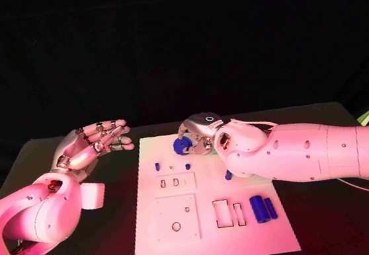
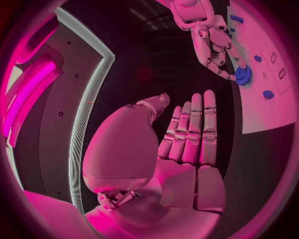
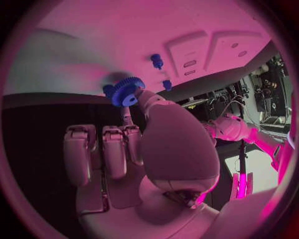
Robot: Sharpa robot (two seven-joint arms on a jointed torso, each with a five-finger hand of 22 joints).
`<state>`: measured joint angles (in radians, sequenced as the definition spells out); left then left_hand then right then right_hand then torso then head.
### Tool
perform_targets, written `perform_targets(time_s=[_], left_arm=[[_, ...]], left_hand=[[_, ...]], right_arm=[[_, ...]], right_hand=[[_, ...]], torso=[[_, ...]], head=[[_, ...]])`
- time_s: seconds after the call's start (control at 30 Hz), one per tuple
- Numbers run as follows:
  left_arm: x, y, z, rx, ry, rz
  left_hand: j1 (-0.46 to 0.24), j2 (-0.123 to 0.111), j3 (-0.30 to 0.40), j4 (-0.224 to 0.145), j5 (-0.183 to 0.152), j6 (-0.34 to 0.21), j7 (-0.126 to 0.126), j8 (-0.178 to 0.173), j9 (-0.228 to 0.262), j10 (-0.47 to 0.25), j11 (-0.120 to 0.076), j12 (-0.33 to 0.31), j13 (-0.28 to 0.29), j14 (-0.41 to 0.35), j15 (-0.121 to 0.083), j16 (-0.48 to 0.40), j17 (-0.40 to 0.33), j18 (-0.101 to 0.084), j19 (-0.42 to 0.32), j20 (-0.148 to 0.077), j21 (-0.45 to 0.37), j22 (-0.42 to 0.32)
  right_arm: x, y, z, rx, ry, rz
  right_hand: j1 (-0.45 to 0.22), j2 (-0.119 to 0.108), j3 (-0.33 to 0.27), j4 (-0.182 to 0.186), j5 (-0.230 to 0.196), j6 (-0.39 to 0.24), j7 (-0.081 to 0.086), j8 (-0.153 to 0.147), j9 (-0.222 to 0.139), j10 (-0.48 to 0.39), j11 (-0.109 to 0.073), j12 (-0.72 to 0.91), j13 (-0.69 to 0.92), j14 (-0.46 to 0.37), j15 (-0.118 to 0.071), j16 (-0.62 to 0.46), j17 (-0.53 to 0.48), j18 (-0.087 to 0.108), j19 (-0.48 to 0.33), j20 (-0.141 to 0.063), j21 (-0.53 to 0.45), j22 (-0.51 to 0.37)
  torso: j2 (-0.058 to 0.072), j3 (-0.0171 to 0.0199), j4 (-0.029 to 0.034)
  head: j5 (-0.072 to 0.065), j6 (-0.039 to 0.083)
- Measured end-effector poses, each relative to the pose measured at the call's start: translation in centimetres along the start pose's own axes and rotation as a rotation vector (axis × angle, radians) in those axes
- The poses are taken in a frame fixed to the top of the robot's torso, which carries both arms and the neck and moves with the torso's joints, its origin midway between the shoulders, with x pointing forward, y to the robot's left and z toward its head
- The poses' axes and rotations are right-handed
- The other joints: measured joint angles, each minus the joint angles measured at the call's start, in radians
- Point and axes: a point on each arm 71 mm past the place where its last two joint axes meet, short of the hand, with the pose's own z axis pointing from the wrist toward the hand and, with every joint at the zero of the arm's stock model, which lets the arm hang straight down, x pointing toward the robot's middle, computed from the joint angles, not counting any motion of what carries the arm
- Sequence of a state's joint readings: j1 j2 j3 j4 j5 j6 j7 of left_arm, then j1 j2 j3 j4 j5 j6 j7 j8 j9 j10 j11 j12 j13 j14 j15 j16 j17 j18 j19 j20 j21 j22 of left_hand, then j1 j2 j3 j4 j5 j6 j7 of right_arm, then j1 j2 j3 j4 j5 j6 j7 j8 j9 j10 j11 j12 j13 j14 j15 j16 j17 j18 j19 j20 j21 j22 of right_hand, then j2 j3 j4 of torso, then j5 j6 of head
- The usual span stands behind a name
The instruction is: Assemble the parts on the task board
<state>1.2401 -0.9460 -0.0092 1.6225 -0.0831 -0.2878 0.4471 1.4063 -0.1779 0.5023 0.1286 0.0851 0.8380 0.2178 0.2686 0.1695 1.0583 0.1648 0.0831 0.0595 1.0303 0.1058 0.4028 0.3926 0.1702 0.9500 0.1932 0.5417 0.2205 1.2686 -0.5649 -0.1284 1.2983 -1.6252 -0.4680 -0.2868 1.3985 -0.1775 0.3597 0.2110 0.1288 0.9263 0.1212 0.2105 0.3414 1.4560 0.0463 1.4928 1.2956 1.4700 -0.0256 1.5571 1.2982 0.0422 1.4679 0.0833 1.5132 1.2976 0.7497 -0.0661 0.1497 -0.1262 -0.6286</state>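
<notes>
Head view: the flat white rectangular task board [image 1: 213, 230] lies in the middle of the black table [image 1: 53, 150]. The right silver hand [image 1: 203, 132] reaches over the board's far edge, and a round blue toothed gear [image 1: 182, 145] sits at its fingertips, just inside that far edge. From the right wrist view the blue gear [image 3: 127, 92] is touched by the thumb tip, while the other fingers [image 3: 102, 149] are curled and one reaches it opposite the thumb; whether the gear is truly pinched or only touched I cannot tell. Two small blue pegs [image 1: 158, 166] stand in the board near its far left part, close to the gear. Two blue cylinders [image 1: 259, 209] lie side by side near the board's right edge, beside a pair of narrow rectangular slots [image 1: 223, 213]. The left silver hand [image 1: 91, 146] is raised off the table's left side, well apart from the board, fingers loosely apart and holding nothing; the left wrist view shows its fingers [image 2: 193, 129] straight and close together.
</notes>
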Motion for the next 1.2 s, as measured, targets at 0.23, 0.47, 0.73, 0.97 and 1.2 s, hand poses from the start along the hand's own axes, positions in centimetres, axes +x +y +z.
perform_targets(time_s=[0.23,0.47,0.73,0.97,1.2], left_arm=[[0.0,0.0,0.0,0.000,0.000,0.000],[0.0,0.0,0.0,0.000,0.000,0.000],[0.0,0.0,0.0,0.000,0.000,0.000],[0.0,0.0,0.0,-0.001,0.000,0.000],[0.0,0.0,0.0,-0.001,0.000,0.000]], left_hand=[[0.000,0.000,0.000,0.000,0.000,0.000,0.000,0.000,0.000,0.000,0.000,0.000,0.000,0.000,0.000,0.000,0.000,0.000,0.000,0.000,0.000,0.000],[0.000,0.000,0.000,0.000,0.000,0.000,0.000,0.000,0.000,0.000,0.000,0.000,0.000,0.000,0.000,0.000,0.000,0.000,0.000,0.000,0.000,0.000],[0.000,0.000,0.000,0.000,0.000,0.000,0.000,0.000,0.000,0.000,0.000,0.000,0.000,0.000,0.000,0.000,0.000,0.000,0.000,0.000,0.000,0.000],[0.000,0.000,0.000,0.000,0.000,0.000,0.000,0.000,0.000,0.000,0.000,0.000,0.000,0.000,0.000,0.000,0.001,0.000,-0.001,0.001,0.000,0.000],[0.000,0.000,0.000,0.000,0.000,0.000,0.000,0.000,0.000,0.000,0.000,0.000,0.000,0.000,0.000,0.000,0.001,0.000,-0.002,0.002,0.000,0.001]], right_arm=[[0.3,0.1,0.1,0.001,0.014,-0.004],[0.5,0.2,0.2,0.002,0.021,-0.007],[0.7,0.2,0.4,0.010,0.021,-0.009],[1.0,0.1,0.5,0.020,0.031,-0.002],[1.3,0.0,0.5,0.025,0.070,-0.002]], right_hand=[[0.000,0.000,0.000,0.000,0.000,0.000,0.000,0.000,0.000,0.000,0.000,0.000,0.000,0.000,0.000,0.000,0.000,-0.006,0.000,0.000,0.011,0.000],[-0.025,0.025,0.044,-0.002,0.001,0.013,-0.002,0.005,0.007,0.000,0.000,0.000,0.000,0.000,0.000,0.000,0.000,-0.006,0.000,0.000,0.011,0.000],[-0.049,0.001,0.044,-0.003,0.001,0.016,0.000,0.005,0.010,0.000,0.000,0.000,0.000,0.000,0.000,0.000,0.000,-0.006,0.000,0.000,0.011,0.000],[-0.139,-0.041,0.053,0.007,0.001,-0.018,0.035,-0.031,0.015,0.012,0.013,-0.012,0.000,0.000,0.025,0.000,0.000,-0.006,-0.009,0.014,0.011,0.000],[-0.177,-0.054,0.032,0.029,0.001,-0.032,0.038,-0.073,-0.015,-0.002,0.027,-0.012,0.000,0.000,0.026,0.000,0.000,-0.006,-0.012,0.017,0.011,0.000]], torso=[[0.000,0.0012,-0.0008],[0.000,0.0018,-0.0010],[0.000,0.0016,-0.0014],[0.000,0.0011,-0.0008],[0.000,0.0009,-0.0008]], head=[[0.003,-0.003],[0.005,-0.003],[0.007,-0.003],[0.006,-0.003],[0.006,-0.003]])
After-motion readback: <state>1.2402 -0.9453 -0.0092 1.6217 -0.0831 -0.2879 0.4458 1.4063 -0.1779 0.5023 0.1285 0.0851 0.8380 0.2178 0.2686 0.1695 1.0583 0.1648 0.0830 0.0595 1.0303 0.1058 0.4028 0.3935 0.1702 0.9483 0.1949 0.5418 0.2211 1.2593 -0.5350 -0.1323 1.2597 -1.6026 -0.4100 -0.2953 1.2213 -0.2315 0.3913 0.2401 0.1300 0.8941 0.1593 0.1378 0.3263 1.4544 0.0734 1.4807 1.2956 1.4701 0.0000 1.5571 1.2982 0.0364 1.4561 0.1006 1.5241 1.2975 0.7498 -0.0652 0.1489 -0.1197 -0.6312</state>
